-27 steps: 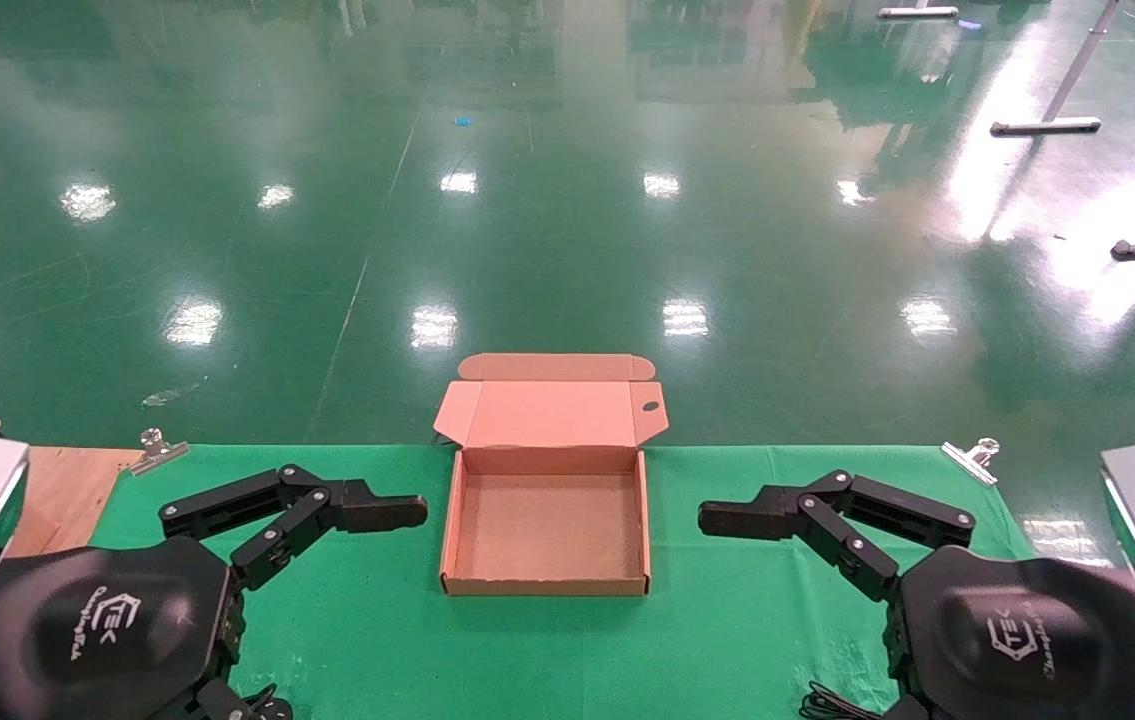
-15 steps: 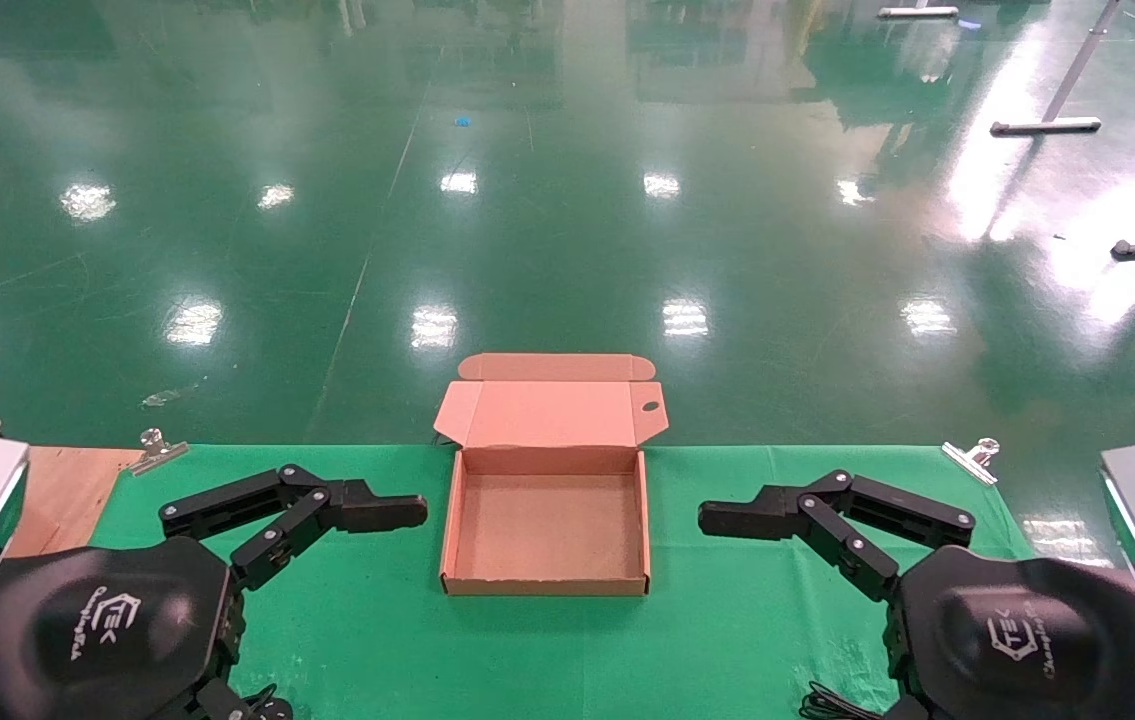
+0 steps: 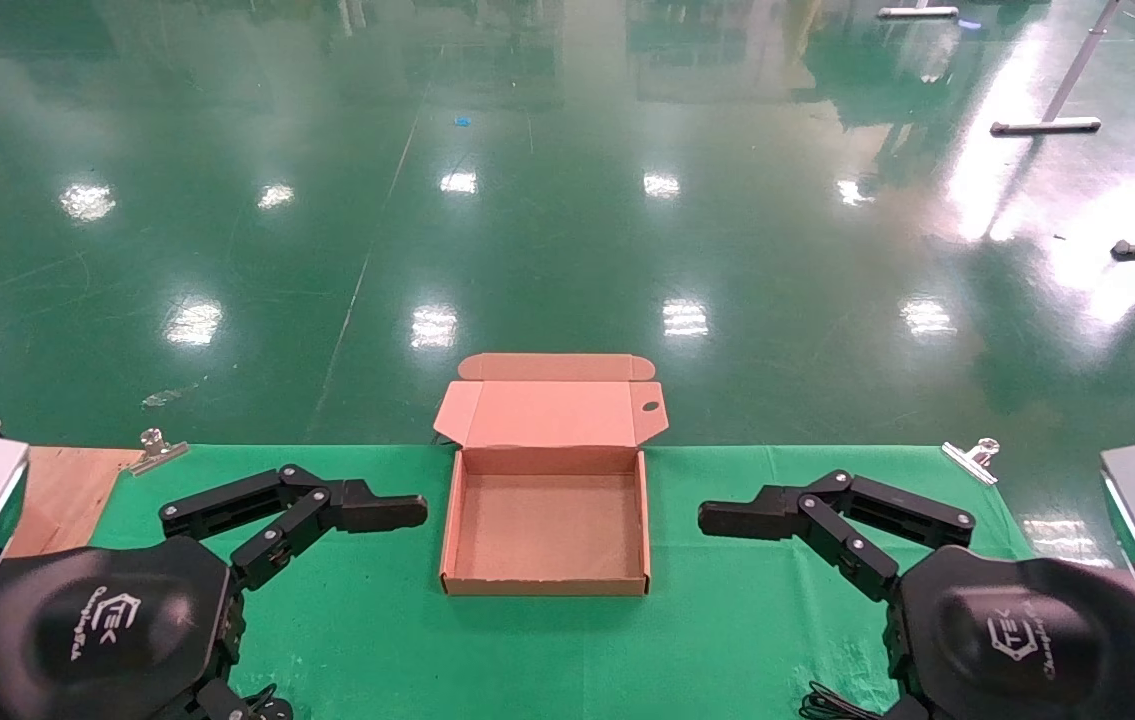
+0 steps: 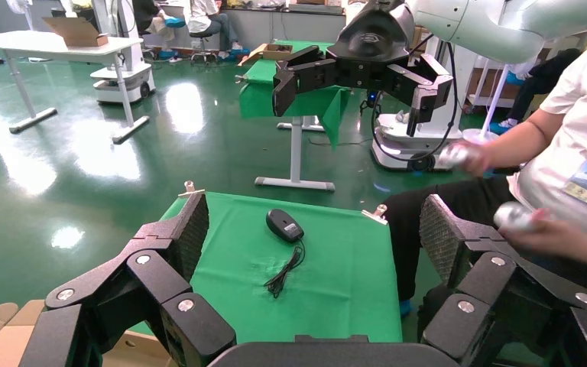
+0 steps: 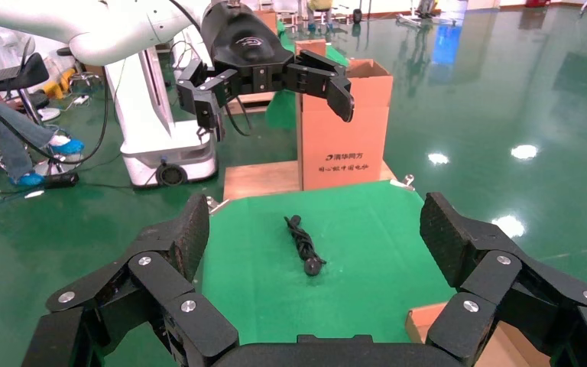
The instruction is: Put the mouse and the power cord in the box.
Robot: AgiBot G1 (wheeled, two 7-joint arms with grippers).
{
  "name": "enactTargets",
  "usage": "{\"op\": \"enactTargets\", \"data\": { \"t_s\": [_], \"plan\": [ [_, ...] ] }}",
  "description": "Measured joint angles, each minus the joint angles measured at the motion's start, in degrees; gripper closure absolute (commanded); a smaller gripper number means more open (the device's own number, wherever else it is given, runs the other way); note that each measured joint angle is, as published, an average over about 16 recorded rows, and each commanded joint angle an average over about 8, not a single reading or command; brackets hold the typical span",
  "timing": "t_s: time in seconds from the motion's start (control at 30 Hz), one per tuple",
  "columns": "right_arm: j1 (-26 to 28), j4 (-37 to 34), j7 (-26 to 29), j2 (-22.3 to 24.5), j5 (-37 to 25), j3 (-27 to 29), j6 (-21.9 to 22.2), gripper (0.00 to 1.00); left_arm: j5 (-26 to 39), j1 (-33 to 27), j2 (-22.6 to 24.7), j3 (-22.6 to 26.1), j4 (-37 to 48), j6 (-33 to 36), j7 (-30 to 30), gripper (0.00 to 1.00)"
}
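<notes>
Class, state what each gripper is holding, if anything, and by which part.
Nothing is held. The left gripper and right gripper are both open and empty, either side of the empty box.

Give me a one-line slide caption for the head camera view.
Open, empty box centred on the green cloth, flanked by the open left gripper and open right gripper.

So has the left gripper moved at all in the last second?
No. In the head view the left gripper sits open beside the box, its fingertip just as far from the box's left wall as before.
</notes>
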Motion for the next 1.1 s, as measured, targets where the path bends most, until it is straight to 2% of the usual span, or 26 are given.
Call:
{"op": "enactTargets", "data": {
  "t_s": [0.3,0.53,0.77,1.1],
  "plan": [
    [0.0,0.0,-0.1,0.0,-0.4,-0.2,0.1,0.00,0.1,0.0,0.1,0.1,0.0,0.0,0.0,0.00],
    [1.4,-0.4,-1.3,-0.1,-6.7,-2.4,0.1,0.00,4.3,-1.0,0.3,1.8,1.3,0.0,0.4,0.00],
    [5.4,-1.8,-4.4,-1.8,-21.2,-7.8,0.4,0.00,14.2,-3.5,1.6,6.0,6.3,0.1,2.2,0.00],
    [12.3,-9.1,-12.4,-8.5,-47.7,-17.7,4.6,0.00,35.3,-10.3,6.0,14.9,20.1,-1.7,8.7,0.00]
  ]
}}
